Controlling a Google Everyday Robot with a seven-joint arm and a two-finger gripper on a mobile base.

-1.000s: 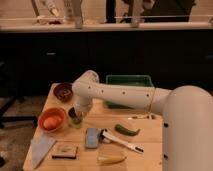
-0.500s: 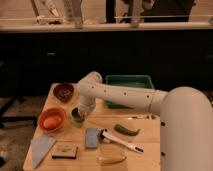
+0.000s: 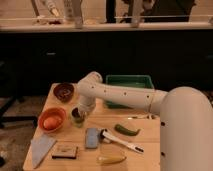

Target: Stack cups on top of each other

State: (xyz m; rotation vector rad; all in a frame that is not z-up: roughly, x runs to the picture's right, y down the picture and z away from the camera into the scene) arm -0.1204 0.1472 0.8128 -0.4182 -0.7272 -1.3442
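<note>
A pale translucent green cup (image 3: 77,119) stands on the wooden table (image 3: 145,150), just right of the orange bowl. A dark round shape (image 3: 76,113) fills its mouth and looks like the dark grey-brown cup seated inside it. No separate dark cup shows elsewhere. My gripper (image 3: 82,107) hangs right above and slightly right of the cups, at the end of the white arm (image 3: 125,95) that reaches in from the lower right. The gripper hides the cups' right rim.
An orange bowl (image 3: 52,120) holding an orange ball is at the left, with a dark red-brown bowl (image 3: 64,91) behind it. A green bin (image 3: 129,84) stands at the back. A blue-grey sponge (image 3: 92,137), white brush (image 3: 120,141), green vegetable (image 3: 127,130), yellow object (image 3: 111,160), small box (image 3: 65,150) and grey cloth (image 3: 42,148) lie in front.
The gripper has shifted slightly to the right over the cups. The cups have also shifted slightly to the right; the other things have not moved.
</note>
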